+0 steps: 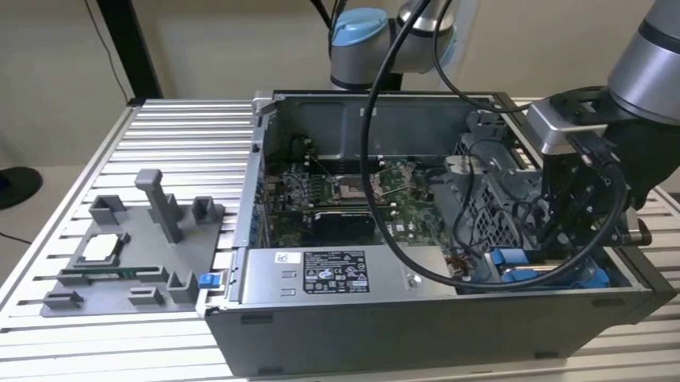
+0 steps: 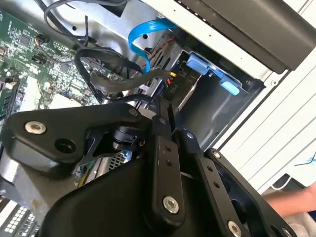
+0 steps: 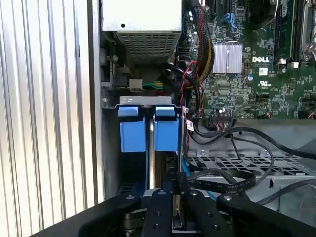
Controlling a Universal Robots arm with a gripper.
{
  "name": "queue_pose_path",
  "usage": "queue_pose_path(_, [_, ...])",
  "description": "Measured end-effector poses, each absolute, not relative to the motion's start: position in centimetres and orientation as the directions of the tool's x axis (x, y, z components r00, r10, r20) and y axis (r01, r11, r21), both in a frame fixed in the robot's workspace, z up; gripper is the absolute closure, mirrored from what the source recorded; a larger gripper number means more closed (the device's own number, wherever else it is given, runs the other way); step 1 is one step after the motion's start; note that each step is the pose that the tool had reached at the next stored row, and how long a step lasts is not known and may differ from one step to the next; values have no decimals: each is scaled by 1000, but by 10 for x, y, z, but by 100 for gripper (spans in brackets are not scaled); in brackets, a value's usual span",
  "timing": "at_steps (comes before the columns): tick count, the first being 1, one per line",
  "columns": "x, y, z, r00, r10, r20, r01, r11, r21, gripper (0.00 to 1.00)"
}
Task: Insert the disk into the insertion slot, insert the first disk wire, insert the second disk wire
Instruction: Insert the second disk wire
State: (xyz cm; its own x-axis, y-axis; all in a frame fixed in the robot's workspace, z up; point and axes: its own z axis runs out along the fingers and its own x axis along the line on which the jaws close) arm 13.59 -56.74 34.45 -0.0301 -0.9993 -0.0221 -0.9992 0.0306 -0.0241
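Disk [image 3: 165,170] sitting edge-on in insertion slot [image 3: 148,129], directly ahead of gripper [image 3: 174,197], fingers seemingly closing on its near edge. Seating apparently nearly done, judging by blue tabs. Wiring still outstanding: loose black cables [image 3: 232,180] lying just beside gripper.

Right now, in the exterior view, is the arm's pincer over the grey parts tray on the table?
No. The pincer is down inside the open computer case, near the blue-railed slot.
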Motion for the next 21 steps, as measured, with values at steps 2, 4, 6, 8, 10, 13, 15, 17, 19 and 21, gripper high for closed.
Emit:
queue_pose_path(2, [136, -567, 344, -30, -999, -22, -999, 31, -24, 100])
queue_pose_path(4, [136, -567, 343, -30, -999, -22, -999, 31, -24, 100])
queue_pose_path(6, [136, -566, 343, -30, -999, -22, -999, 31, -24, 100])
queue_pose_path(8, [136, -565, 343, -30, -999, -22, -999, 31, -24, 100])
queue_pose_path(10, [136, -565, 343, -30, -999, -22, -999, 31, -24, 100])
queue_pose_path(13, [136, -565, 342, -30, -999, -22, -999, 31, -24, 100])
queue_pose_path(15, [136, -565, 341, -30, -999, -22, -999, 31, -24, 100])
queue_pose_path(17, [136, -565, 340, -30, -999, -22, -999, 31, -24, 100])
queue_pose_path(19, [136, -565, 339, -30, -999, -22, -999, 31, -24, 100])
queue_pose_path(21, [136, -565, 337, -30, -999, -21, -999, 31, -24, 100])
